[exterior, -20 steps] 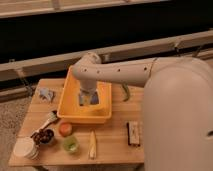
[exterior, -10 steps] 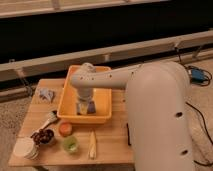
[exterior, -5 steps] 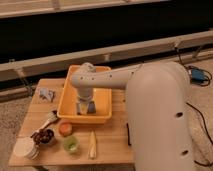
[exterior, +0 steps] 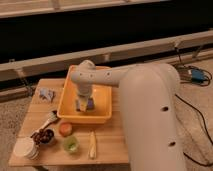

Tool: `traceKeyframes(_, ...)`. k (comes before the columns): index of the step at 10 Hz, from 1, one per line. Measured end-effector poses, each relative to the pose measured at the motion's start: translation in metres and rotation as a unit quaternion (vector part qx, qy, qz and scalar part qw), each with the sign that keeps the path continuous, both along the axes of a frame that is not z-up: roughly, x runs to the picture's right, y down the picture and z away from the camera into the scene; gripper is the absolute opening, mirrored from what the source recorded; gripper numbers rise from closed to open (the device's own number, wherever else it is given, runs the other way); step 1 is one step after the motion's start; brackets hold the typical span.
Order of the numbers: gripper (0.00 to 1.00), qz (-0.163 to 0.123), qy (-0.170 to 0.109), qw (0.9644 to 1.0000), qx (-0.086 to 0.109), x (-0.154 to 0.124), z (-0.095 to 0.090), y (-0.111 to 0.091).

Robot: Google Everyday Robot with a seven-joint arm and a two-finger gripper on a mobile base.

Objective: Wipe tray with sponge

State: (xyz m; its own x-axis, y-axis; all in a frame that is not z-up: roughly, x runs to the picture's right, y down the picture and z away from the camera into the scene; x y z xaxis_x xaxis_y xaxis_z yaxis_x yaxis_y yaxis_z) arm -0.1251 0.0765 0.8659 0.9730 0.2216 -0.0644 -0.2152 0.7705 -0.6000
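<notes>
A yellow tray (exterior: 68, 104) stands on the wooden table (exterior: 112, 142), left of centre. My white arm reaches down into it from the right. My gripper (exterior: 84, 104) is inside the tray, low over its floor, with a bluish sponge (exterior: 89, 103) at its tip. The sponge is partly hidden by the gripper.
On the table in front of the tray are an orange cup (exterior: 65, 128), a green cup (exterior: 71, 144), a pale stick-like item (exterior: 92, 145), a dark bowl (exterior: 43, 136) and white plates (exterior: 25, 148). A grey object (exterior: 46, 94) lies left of the tray. Cables (exterior: 195, 75) lie on the floor at right.
Two seconds ago the arm stood higher over the tray; it has since come down. Over the last second the gripper in the tray moves.
</notes>
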Motion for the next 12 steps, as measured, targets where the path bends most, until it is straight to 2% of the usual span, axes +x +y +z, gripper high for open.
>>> traceKeyframes(4, 0.00, -0.001, 0.011, 0.9997, -0.023, 0.003, 0.033, 0.011)
traceKeyframes(7, 0.00, -0.006, 0.026, 0.9992, -0.028, 0.006, 0.044, 0.009)
traceKeyframes(12, 0.00, 0.016, 0.047, 0.9986, -0.016, 0.027, 0.056, -0.021)
